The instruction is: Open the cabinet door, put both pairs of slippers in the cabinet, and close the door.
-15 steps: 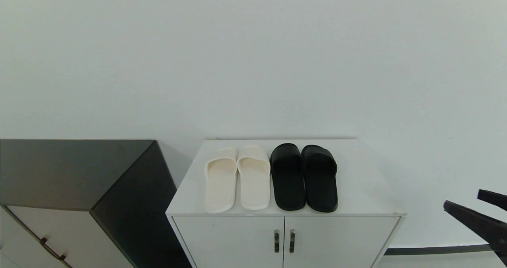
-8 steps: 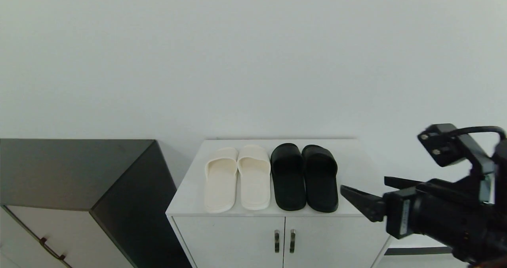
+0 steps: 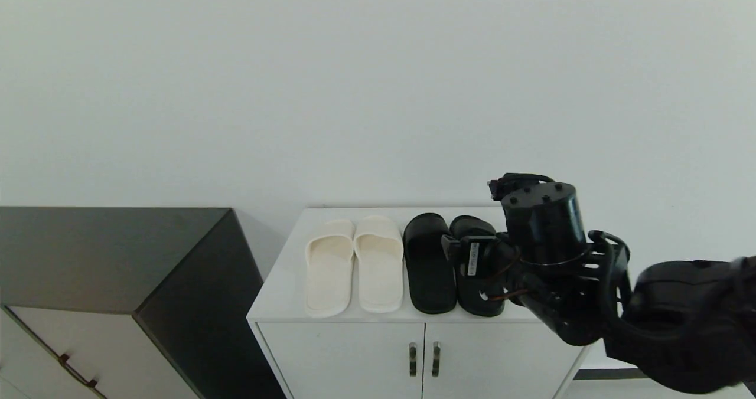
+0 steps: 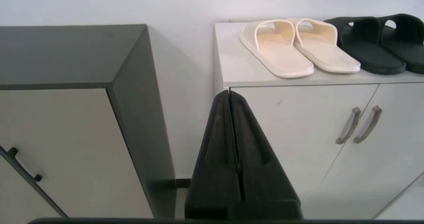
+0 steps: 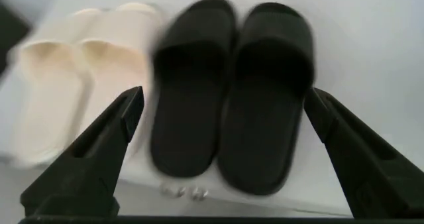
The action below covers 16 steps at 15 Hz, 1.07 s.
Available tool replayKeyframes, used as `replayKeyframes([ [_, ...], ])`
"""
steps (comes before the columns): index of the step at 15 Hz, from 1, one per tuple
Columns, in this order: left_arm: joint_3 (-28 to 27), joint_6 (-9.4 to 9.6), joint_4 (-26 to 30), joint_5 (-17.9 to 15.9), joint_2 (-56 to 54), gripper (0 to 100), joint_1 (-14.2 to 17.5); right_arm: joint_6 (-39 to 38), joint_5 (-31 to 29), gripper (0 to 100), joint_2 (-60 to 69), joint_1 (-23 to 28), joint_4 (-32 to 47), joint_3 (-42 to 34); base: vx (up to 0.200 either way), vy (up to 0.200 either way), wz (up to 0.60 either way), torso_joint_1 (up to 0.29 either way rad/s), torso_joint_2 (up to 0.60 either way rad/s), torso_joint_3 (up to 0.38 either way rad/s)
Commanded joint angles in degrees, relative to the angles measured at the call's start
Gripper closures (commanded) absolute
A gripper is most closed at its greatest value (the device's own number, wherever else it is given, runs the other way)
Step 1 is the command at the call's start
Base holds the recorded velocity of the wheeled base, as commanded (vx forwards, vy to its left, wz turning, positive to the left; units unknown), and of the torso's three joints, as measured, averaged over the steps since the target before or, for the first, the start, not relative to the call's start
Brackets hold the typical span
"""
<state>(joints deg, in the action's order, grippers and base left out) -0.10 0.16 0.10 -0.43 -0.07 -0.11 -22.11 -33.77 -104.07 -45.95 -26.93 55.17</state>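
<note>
Swinging in from the right edge over the last second, the right arm (image 3: 549, 257) now hangs over the right end of the white cabinet (image 3: 277, 296). In the head view its wrist stands in front of the outer one of the black slippers (image 3: 429, 266). Both pairs of slippers lie where they lay before.

The right jaws are spread wide. In the right wrist view their two fingers (image 5: 93, 164) frame the black pair, one on either side, above the slippers and apart from them. The left jaws are pressed together with nothing between them. They point toward the cabinet's front left corner, apart from it, with the dark cabinet (image 3: 118, 257) standing just beside on the left.

The black slippers lie side by side on the right half of the cabinet top, toes toward the wall. The white slippers (image 3: 354, 266) lie side by side just to their left, and the two pairs nearly touch. All four heels are near the front edge.

Both cabinet doors (image 3: 342, 357) are shut. Their two upright handles (image 3: 411, 358) sit close together at the middle seam.
</note>
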Motion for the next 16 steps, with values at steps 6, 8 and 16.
replayKeyframes([
  [6,0.0,0.02,0.0,0.0,0.1,100,0.0,0.2,-3.7,0,-13.3,2.8,-6.3,3.6,0.0,0.0,0.0,0.0,0.0,0.0],
  [8,0.0,0.02,0.0,0.0,0.1,100,0.0,0.1,-3.7,0,-14.3,2.6,-6.4,4.2,0.0,0.0,0.0,0.0,0.0,0.0],
  [16,0.0,0.02,0.0,0.0,0.1,100,0.0,2.6,-3.9,0,-20.0,2.4,-6.2,11.3,0.0,0.0,0.0,0.0,0.0,0.0],
])
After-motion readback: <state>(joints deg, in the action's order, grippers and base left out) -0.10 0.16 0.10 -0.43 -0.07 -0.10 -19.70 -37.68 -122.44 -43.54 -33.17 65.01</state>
